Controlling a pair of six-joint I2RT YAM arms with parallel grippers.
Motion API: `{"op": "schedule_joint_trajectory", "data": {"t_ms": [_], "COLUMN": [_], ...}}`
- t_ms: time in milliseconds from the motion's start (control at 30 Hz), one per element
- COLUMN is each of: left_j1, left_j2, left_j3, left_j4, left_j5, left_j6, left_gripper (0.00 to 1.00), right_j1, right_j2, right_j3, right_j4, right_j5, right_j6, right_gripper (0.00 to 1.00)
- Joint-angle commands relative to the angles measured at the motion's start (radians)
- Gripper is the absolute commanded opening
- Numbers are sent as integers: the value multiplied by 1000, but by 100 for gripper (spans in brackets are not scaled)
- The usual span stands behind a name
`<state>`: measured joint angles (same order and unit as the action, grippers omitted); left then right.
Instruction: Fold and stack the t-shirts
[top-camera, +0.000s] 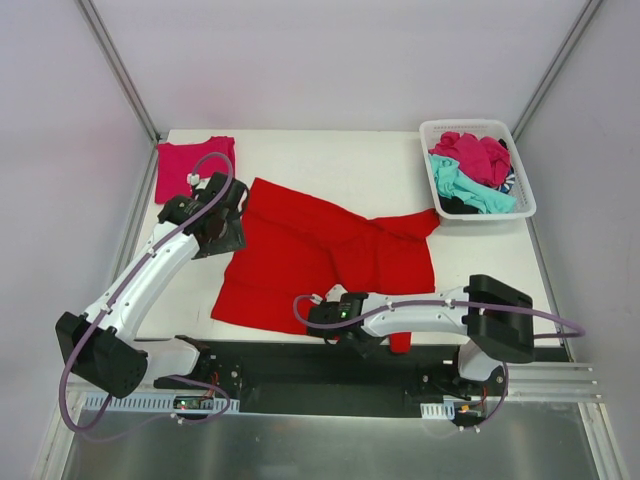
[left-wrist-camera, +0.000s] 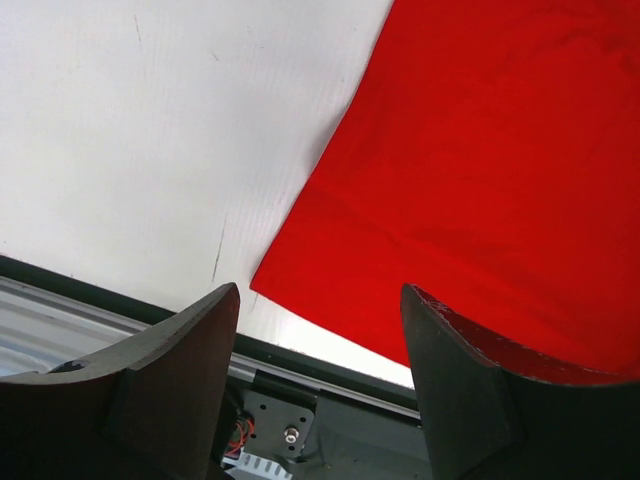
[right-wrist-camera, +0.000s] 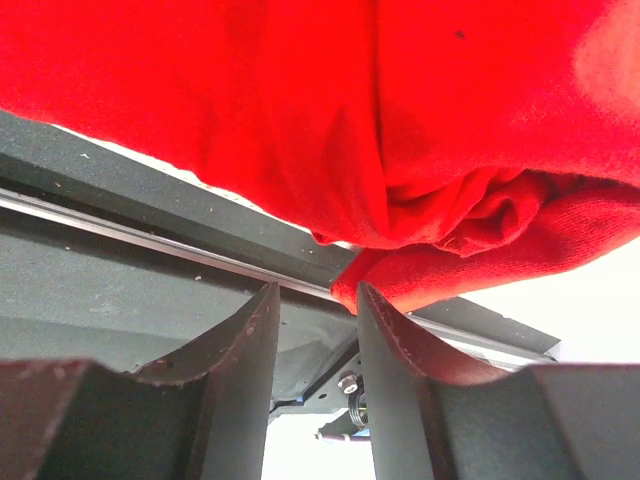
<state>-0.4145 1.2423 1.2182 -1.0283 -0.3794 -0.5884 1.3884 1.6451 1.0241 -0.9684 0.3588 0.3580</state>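
A large bright red t-shirt (top-camera: 320, 255) lies spread and rumpled across the middle of the table, with a part (top-camera: 400, 340) hanging over the near edge. A magenta-pink t-shirt (top-camera: 193, 165) lies folded at the far left corner. My left gripper (top-camera: 225, 232) hovers at the red shirt's left edge. In the left wrist view the left gripper (left-wrist-camera: 320, 292) stands open and empty, with the red t-shirt (left-wrist-camera: 500, 160) beyond it. My right gripper (top-camera: 322, 312) is at the shirt's near edge. In the right wrist view the right gripper (right-wrist-camera: 317, 290) is open, with bunched red cloth (right-wrist-camera: 450, 230) just above its fingertips.
A white lattice basket (top-camera: 524, 170) stands at the far right corner, holding magenta (top-camera: 475, 152), teal (top-camera: 478, 192) and dark t-shirts in a heap. A black frame and metal rail (top-camera: 330, 370) run along the table's near edge. Bare white tabletop (left-wrist-camera: 150, 130) lies left of the red shirt.
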Motion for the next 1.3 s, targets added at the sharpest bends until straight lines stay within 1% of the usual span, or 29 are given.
{"op": "schedule_joint_trajectory", "data": {"t_ms": [0,233,433,467,500,633,733,767,833,900,1000,1100,1133,1200,1233,1267], "left_j1": [-14,-15,-15,-15,-15,-15,-15,-15,-15,-15,-15,-17,-17,-18,-18,-18], "left_j2": [-24,-34,-24,-17,-15,-12,-12,-11,-9,-10,-7,-1,-1,-1,-4,-6], "left_j3": [4,4,4,7,9,10,7,6,10,14,17,12,9,-2,-5,-8], "left_j4": [-22,-33,-36,-36,-36,-36,-36,-36,-36,-36,-36,-35,-35,-32,-29,-26], "left_j5": [-33,-45,-58,-56,-56,-56,-61,-61,-58,-56,-53,-42,-42,-44,-44,-44], "left_j6": [-17,-17,-21,-21,-21,-21,-19,-18,-16,-16,-17,-21,-24,-31,-33,-34], "left_gripper": [65,65,66,66,66,66,66,66,66,66,66,66,66,66,66,66], "right_j1": [4,-34,-132,-144,-163,-192,-204,-206,-204,-200,-196,-177,-172,-158,-157,-157], "right_j2": [33,110,104,102,101,107,119,122,114,85,-17,-138,-203,-255,-281,-315], "right_j3": [34,73,88,96,100,99,79,74,68,60,62,108,151,206,234,288], "right_j4": [-4,56,79,80,80,92,118,128,123,114,76,5,-44,-101,-159,-189], "right_j5": [37,20,38,40,42,43,32,28,22,20,22,49,64,116,133,152], "right_j6": [6,-57,-120,-137,-143,-171,-180,-180,-176,-169,-148,-136,-131,-116,-111,-106], "right_gripper": [38,38,37,36,32,26,10,1,1,1,1,1,1,1,1,1]}}
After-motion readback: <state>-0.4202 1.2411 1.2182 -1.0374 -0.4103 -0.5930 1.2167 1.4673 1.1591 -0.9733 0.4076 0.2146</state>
